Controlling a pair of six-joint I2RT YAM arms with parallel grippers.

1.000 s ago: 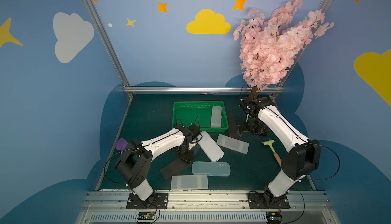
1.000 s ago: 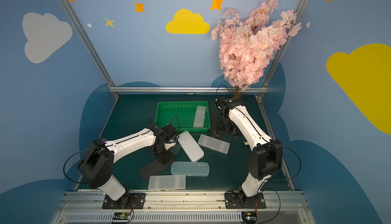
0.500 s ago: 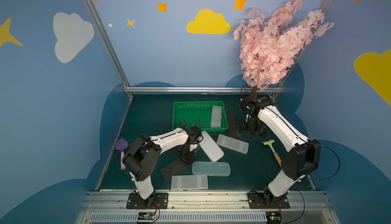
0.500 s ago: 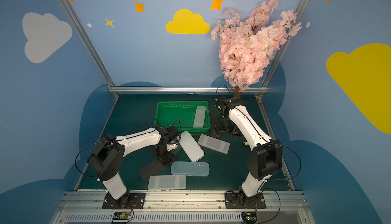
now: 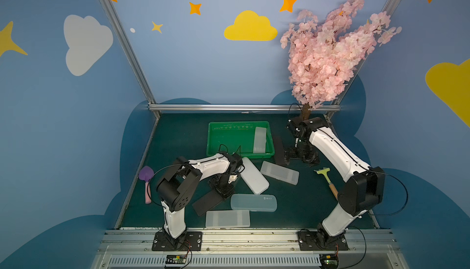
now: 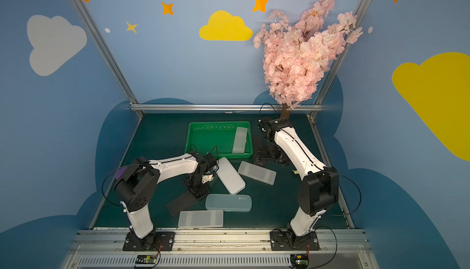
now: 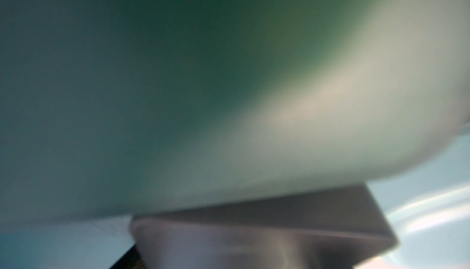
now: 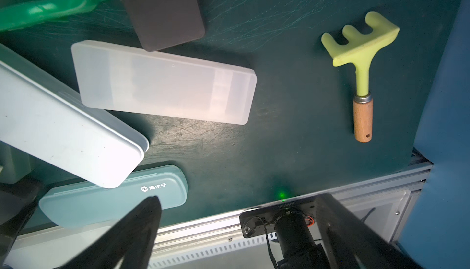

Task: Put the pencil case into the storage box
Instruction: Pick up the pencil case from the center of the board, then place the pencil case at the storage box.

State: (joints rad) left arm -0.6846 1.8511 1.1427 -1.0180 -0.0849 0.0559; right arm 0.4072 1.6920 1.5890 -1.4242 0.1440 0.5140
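The bright green storage box (image 5: 215,150) stands at the back middle, with one translucent pencil case (image 5: 259,140) inside along its right wall. My left gripper (image 5: 225,187) is low on the mat, between the white pencil case (image 5: 254,176) and a black pencil case (image 5: 207,203). Its jaws are hidden from above. The left wrist view is a blur, filled by a pale surface (image 7: 330,102) close to the lens. My right gripper (image 8: 240,199) hangs open and empty right of the box (image 6: 220,156), beside another black case (image 8: 162,8).
A translucent case (image 5: 279,172), a blue-grey case (image 5: 253,203) and a translucent case (image 5: 227,218) lie in front. A yellow-green rake (image 5: 326,176) lies at the right and a purple shovel (image 5: 147,178) at the left. A pink blossom tree (image 5: 330,51) stands at the back right.
The left arm's elbow has folded inward toward the middle while its gripper stayed low by the white case. The right arm has not moved.
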